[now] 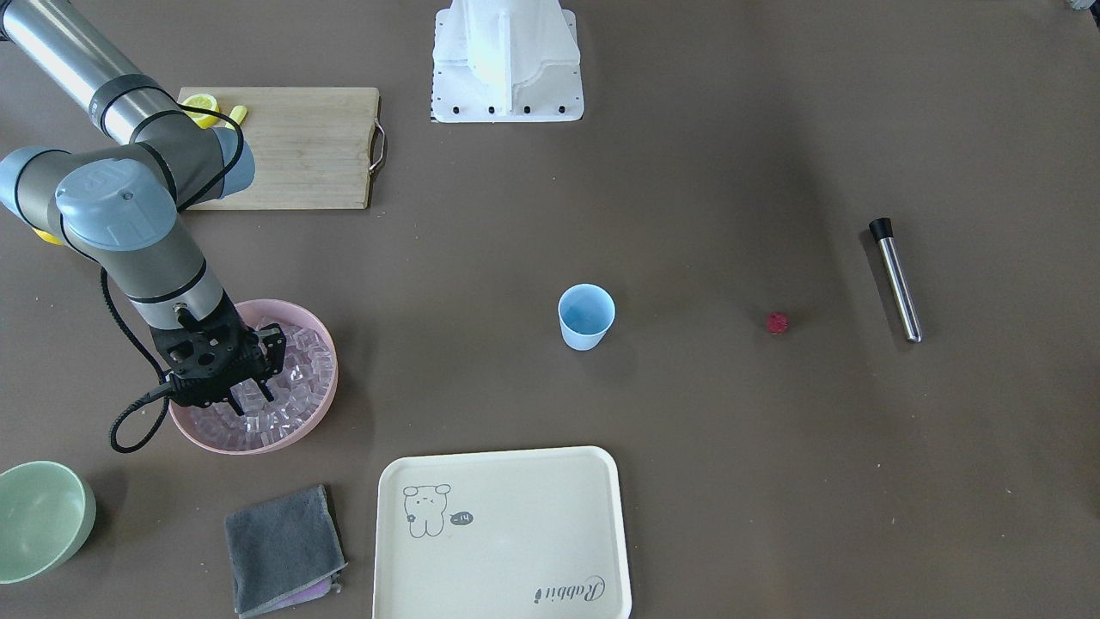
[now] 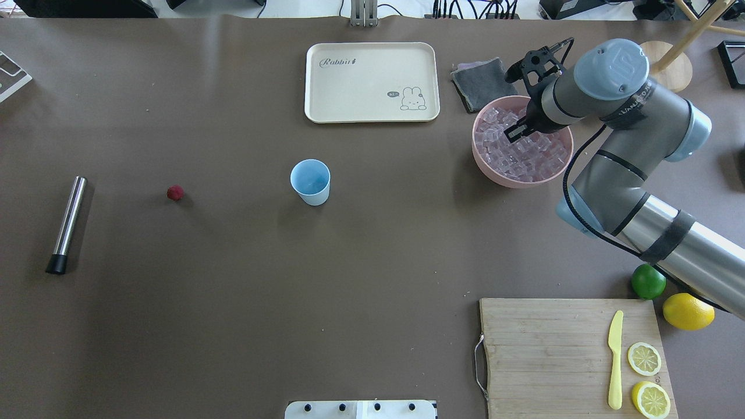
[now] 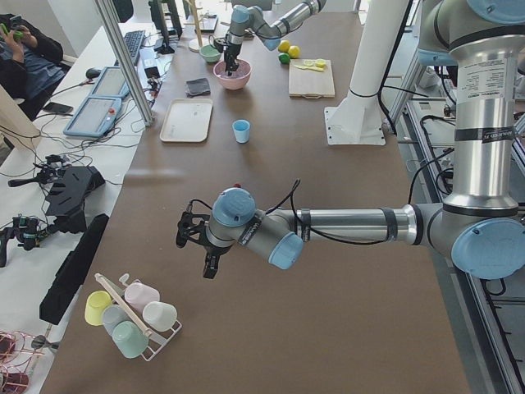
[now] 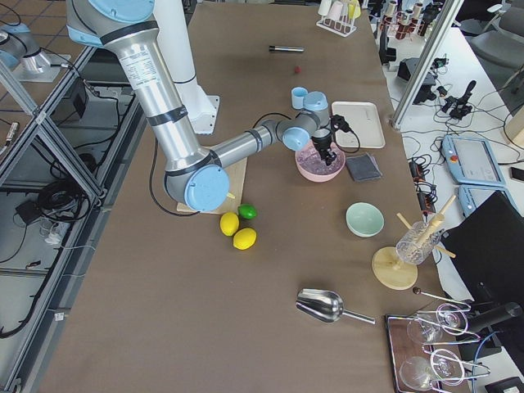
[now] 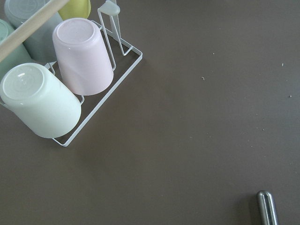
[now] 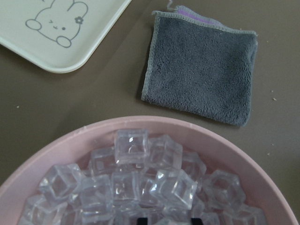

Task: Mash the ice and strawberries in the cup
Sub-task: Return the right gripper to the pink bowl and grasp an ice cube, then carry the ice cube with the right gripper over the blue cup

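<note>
The right claw [image 1: 251, 397] points straight down into the pink bowl [image 1: 334, 371]. Its tips are pushed in among the ice [image 1: 301, 361]. The bowl is heaped full of clear cubes. The two fingers [image 6: 140, 220] are a little way apart with ice in the gap. I cannot tell if they are squeezing a cube or just sitting around it.

The cup [image 1: 586, 318] is well away from that claw, off to the robot's left side. It stands up straight with its mouth up, and only its blue bottom shows inside. Farther the same way lies the strawberry [image 1: 777, 322], a small red lump by itself on the table. It is round, so it points no way. Past it a metal stick [image 1: 898, 288] lies flat, its black end toward the robot.

A grey cloth [image 1: 284, 546] lies near the claw, on the bowl's side away from the robot. A pale green bowl [image 1: 34, 516] sits near too, more to the robot's right.

The left claw [image 3: 210, 269] hangs over the table far from the cup. I cannot tell how wide it is.
</note>
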Tool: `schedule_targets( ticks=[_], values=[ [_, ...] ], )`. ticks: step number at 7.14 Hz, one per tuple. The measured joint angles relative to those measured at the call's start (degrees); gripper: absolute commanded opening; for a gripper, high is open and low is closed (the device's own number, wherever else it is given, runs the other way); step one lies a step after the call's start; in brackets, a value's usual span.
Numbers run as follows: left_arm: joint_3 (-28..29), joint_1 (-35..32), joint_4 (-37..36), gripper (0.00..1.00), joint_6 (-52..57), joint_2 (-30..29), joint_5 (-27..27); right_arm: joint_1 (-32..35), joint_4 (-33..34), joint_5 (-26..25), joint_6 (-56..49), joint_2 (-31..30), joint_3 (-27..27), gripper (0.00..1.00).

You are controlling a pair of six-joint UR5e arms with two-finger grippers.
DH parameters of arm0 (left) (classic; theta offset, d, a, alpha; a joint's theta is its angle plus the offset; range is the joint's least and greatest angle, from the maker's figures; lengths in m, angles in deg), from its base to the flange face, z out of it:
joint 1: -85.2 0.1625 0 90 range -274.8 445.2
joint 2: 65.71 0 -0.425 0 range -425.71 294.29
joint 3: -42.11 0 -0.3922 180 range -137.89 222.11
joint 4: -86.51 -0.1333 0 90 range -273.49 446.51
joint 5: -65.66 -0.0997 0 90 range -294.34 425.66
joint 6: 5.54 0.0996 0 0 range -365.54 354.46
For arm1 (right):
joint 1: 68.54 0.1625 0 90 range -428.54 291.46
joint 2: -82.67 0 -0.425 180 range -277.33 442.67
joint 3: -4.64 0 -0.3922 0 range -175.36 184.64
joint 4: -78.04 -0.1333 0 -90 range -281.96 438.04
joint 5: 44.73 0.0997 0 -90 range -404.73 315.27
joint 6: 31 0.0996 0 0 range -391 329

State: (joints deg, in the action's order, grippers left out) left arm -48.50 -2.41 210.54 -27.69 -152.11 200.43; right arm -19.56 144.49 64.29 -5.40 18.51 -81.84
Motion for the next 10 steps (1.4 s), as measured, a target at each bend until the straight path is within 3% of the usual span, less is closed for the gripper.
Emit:
schedule_targets(
  ticks=[3, 6, 10],
  values=[
    [0.14, 0.07, -0.02, 0.98, 0.0, 0.0, -0.02, 2.16, 0.59, 3.01, 1.48, 0.39, -2.66, 0.2],
    [0.17, 0.1, -0.02, 0.98, 0.0, -0.01, 0.01, 0.0, 0.51, 4.85, 15.21, 3.76, -4.98, 0.2],
    [-0.31, 0.16, 0.05, 0.98, -0.08, -0.02, 0.04, -14.08, 0.88, -8.77, 37.75, 12.44, -5.75, 0.19]
  ],
)
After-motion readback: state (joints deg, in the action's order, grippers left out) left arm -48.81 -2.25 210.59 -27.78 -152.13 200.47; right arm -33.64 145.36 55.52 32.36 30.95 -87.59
